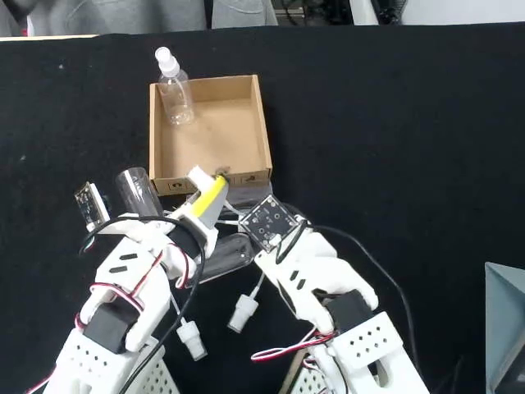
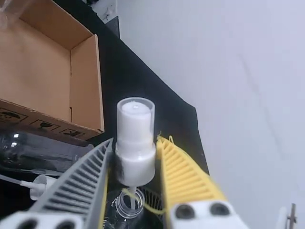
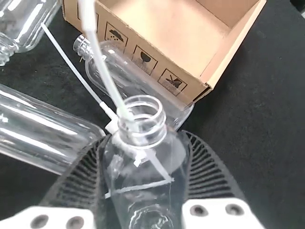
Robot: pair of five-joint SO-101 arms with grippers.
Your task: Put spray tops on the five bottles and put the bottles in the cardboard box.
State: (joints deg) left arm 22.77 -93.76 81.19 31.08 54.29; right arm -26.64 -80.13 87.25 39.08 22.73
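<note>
— Bottle point(image 3: 140, 162): where is it, and what has it?
— The right gripper point(image 3: 143, 140) is clamped round its shoulder, black jaws pressed to both sides. It sits just in front of the box point(image 3: 224, 52). The neck stands out past the fingertips, and the open mouth points away from the wrist, toward the box's near wall.
— And the top point(image 2: 136, 126)?
— It's pinched by its collar in the left gripper point(image 2: 135, 145), grey and yellow jaws closed tight on it. The cap end points away from the bottle. The tube point(image 3: 100, 52) hangs from the other end and is down through the mouth.
— So what does the next move hang on?
— The line between the two. The top lies just beyond the mouth, roughly along the bottle's long axis but not true to it. From the right wrist the tube comes in at a slant and crosses the rim at one side. Collar and neck are near, not touching.
— Which arm closes it?
— My guess is the left: bring the top's axis into line with the bottle's, then slide along it. If it's pushed while slanted, the collar could catch the rim.
</note>
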